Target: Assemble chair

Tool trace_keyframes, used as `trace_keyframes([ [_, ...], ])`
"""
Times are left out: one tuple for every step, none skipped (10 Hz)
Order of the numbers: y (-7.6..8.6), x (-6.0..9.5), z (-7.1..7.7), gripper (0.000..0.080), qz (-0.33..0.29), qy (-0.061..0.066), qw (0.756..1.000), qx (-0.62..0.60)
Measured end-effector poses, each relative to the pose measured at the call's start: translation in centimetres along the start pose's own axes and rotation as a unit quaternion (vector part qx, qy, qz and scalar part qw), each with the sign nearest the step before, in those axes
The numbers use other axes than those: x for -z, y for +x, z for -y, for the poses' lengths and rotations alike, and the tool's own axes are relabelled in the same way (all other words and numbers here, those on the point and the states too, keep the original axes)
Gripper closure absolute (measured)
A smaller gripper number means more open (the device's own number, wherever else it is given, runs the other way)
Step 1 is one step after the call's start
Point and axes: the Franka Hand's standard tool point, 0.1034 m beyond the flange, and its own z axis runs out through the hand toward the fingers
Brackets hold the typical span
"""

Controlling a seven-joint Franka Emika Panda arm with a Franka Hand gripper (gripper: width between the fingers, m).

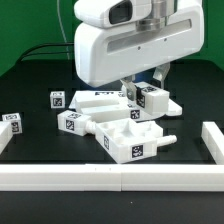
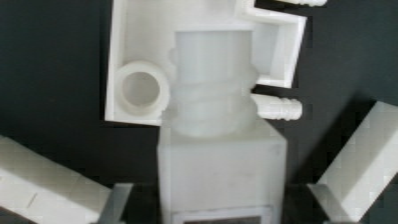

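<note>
My gripper (image 1: 146, 88) hangs under the big white arm, shut on a square white chair leg (image 1: 152, 98) that carries a tag. In the wrist view the leg (image 2: 222, 165) runs between the two fingers (image 2: 128, 205), and dark slivers show on either side of it. Its threaded peg end points at a white chair part (image 2: 151, 60) with a round hole and short side pegs. The boxy open seat frame (image 1: 130, 142) lies on the black table, nearer the camera than the gripper.
Tagged chair parts lie toward the exterior view's left: a small one (image 1: 57, 99), one at the edge (image 1: 12, 120), a bar (image 1: 72, 122) and a flat piece (image 1: 100, 100). A long white rail (image 1: 60, 178) runs along the front and another (image 1: 212, 140) along the right.
</note>
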Motion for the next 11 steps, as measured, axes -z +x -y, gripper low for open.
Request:
trace_keyframes([
  [-1.5,-0.1,-1.0,0.0518,-0.005,0.005,1.0,-0.016],
  [-4.4,-0.1,-2.3,0.0518,-0.006,0.007,0.999,-0.041],
  [-7.9,-0.8,-4.2,0.0518,-0.013,0.004,0.998,-0.065],
  [-9.6,-1.7,-5.3,0.0518,-0.01,0.011,0.998,-0.068],
  [-9.4,-1.8,-5.3,0.0518,-0.01,0.012,0.997,-0.074],
  [-9.2,-1.7,-5.1,0.0518,-0.01,0.012,0.997,-0.07],
  [-9.4,-2.0,-5.2,0.0518,-0.008,0.013,0.997,-0.071],
  [-9.7,-3.0,-6.3,0.0518,-0.004,0.017,0.997,-0.08],
  [-10.0,-4.0,-8.0,0.0518,-0.001,0.02,0.995,-0.095],
  [-10.1,-4.7,-9.1,0.0518,-0.002,0.023,0.994,-0.106],
  [-10.1,-5.4,-10.0,0.0518,-0.002,0.024,0.995,-0.101],
])
